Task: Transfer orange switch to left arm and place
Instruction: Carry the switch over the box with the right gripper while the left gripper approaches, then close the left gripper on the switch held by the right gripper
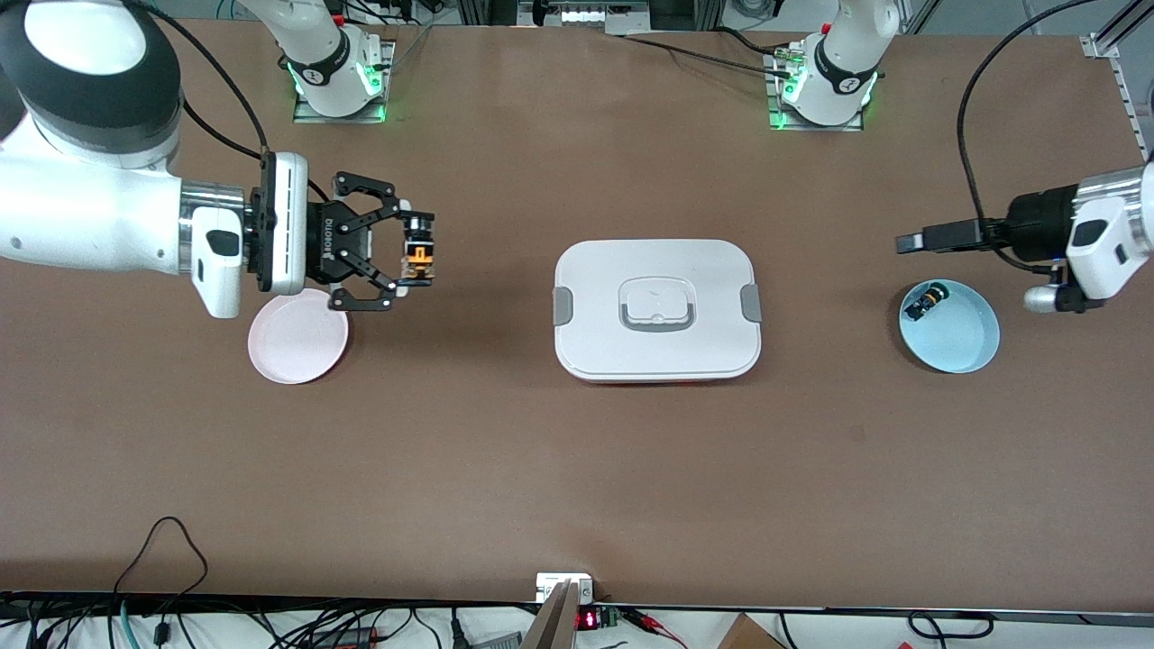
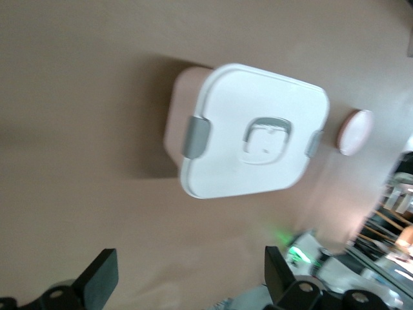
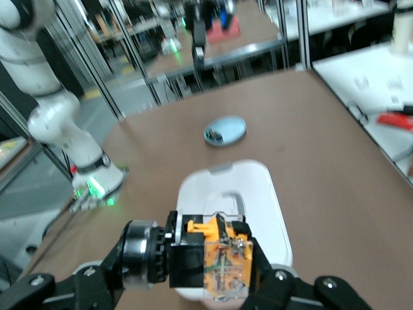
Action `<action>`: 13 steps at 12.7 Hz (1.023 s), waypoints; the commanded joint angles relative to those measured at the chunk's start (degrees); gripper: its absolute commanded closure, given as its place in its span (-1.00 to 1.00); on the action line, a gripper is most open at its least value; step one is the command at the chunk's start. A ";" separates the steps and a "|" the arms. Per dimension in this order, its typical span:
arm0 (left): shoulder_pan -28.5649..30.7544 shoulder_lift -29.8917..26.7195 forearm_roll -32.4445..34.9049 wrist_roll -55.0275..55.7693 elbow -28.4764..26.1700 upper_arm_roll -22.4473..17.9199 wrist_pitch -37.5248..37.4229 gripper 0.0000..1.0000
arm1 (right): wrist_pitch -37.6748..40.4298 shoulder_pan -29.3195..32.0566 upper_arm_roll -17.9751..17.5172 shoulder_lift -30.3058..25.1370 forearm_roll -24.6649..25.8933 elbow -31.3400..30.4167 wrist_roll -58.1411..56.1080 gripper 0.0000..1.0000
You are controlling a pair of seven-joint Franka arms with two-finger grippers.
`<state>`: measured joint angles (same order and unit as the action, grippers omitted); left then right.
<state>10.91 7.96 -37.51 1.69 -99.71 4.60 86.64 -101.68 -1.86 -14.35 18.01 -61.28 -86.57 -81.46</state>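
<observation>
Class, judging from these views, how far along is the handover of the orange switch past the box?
Done: the right gripper has the orange switch lifted, beside the pink plate. In hand: carrying it toward the box. Left: passing it to the open left gripper, which is moving in from near the blue plate.

Clearly a robotics lab: brown test table (image 1: 505,469) with bolted arm bases, loose cables (image 1: 162,559) along its edge, aluminium-framed workbenches (image 3: 245,39) seen past the right gripper (image 3: 219,265)

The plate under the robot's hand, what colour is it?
The round plate below the right gripper is pale pink, seen best in the front view.
</observation>
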 commanded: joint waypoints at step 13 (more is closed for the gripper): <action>-10.29 -0.14 -60.65 -1.51 -14.20 17.19 27.60 -1.00 | -18.90 -13.96 -0.07 6.87 -30.83 -2.20 -14.87 0.42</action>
<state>1.16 8.95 -95.35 1.12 -113.66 21.23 111.94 -118.95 -14.99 -14.58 25.02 -89.69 -88.73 -95.09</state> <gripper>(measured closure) 0.000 0.269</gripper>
